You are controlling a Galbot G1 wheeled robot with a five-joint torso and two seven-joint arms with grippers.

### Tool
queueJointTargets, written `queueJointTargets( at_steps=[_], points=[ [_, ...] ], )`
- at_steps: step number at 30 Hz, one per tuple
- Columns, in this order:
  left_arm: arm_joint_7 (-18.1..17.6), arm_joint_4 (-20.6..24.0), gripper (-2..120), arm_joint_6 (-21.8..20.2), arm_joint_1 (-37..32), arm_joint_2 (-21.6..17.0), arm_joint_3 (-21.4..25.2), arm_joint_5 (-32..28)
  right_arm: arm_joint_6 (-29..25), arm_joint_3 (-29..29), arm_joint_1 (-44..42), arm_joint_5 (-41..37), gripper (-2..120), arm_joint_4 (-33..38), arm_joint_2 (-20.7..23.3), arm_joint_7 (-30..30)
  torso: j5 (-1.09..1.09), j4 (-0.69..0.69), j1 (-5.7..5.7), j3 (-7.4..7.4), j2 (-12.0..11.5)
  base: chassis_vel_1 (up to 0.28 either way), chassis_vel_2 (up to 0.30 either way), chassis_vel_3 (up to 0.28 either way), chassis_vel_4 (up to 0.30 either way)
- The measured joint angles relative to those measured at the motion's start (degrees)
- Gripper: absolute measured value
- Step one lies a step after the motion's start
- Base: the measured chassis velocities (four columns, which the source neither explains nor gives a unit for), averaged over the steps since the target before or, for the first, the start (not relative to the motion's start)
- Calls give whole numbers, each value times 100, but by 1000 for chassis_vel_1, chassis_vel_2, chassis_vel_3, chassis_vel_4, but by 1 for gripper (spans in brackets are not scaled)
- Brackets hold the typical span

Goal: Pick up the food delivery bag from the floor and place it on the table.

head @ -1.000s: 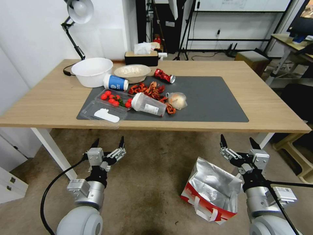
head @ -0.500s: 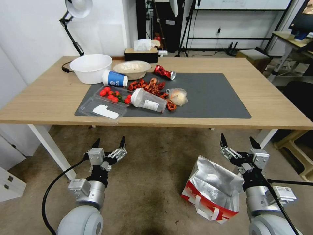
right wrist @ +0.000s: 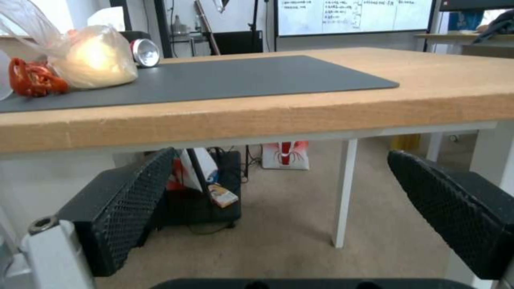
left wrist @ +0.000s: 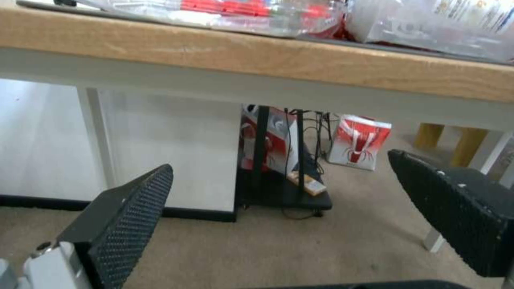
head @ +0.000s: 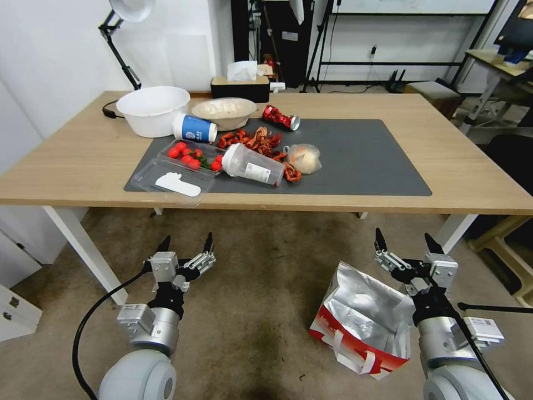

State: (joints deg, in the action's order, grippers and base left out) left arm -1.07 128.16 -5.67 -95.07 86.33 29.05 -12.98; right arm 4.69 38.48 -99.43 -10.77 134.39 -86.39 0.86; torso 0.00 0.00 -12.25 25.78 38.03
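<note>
Before us stands the table (head: pixel 472 183), its grey mat (head: pixel 361 161) bare on the right. The bag (head: pixel 361 328) sits on the floor (head: pixel 261 311) just beside our right gripper (head: pixel 404 243): boxy, red and white outside, crinkled silver foil inside, mouth gaping. We judge it light, soft-walled and likely to fold, so the white strap handles (head: pixel 347 355) or the top rim seem the best hold. Our left gripper (head: pixel 186 244) hangs well apart; both jaws stand wide open, holding nothing.
</note>
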Motion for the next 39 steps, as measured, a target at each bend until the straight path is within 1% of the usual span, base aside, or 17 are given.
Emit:
queueJointTargets(
  at_steps=[9, 12, 13, 16, 17, 20, 25, 31, 32, 39],
  points=[
    [3, -6, 100, 27, -2, -4, 0, 6, -20, -2, -6, 0, 100, -4, 0, -1, 0, 0, 62, -91, -152, 0, 0, 0, 0],
    [3, -6, 100, 33, -5, -6, 2, 9, -23, 0, -6, 0, 100, -4, 3, -2, 0, 0, 96, -152, -248, 0, 0, 0, 0],
    [3, -6, 100, 33, -5, -6, 2, 9, -23, 0, -6, 0, 100, -4, 3, -2, 0, 0, 96, -152, -248, 0, 0, 0, 0],
    [3, -28, 100, 81, -4, -10, 23, 68, -30, -2, -8, 3, 100, -9, 0, -6, 0, 0, 160, -250, -410, 0, 0, 0, 0],
    [3, -28, 100, 81, -4, -10, 23, 68, -30, -2, -8, 3, 100, -9, 0, -6, 0, 0, 160, -250, -410, 0, 0, 0, 0],
    [-4, -46, 100, 128, -5, -6, 36, 165, -31, -2, -3, 3, 100, -11, 3, -8, 0, 0, 202, -315, -518, 0, 0, 0, 0],
    [-50, -98, 100, 231, 2, 6, 57, 334, -31, -1, -2, 3, 100, -14, 5, -9, 0, 0, 232, -372, -606, 0, 0, 0, 0],
    [-88, -138, 100, 366, 3, 20, 81, 520, -33, 0, -1, 3, 100, -19, 9, -9, 0, 0, 295, -469, -764, 0, 0, 0, 0],
    [-88, -138, 100, 366, 3, 20, 81, 520, -33, 0, -1, 3, 100, -19, 9, -9, 0, 0, 295, -469, -764, 0, 0, 0, 0],
    [-89, -101, 100, 382, 15, 18, 82, 555, -33, 1, -1, 3, 100, -19, 13, -12, 0, 0, 367, -586, -953, 0, 0, 0, 0]
  ],
)
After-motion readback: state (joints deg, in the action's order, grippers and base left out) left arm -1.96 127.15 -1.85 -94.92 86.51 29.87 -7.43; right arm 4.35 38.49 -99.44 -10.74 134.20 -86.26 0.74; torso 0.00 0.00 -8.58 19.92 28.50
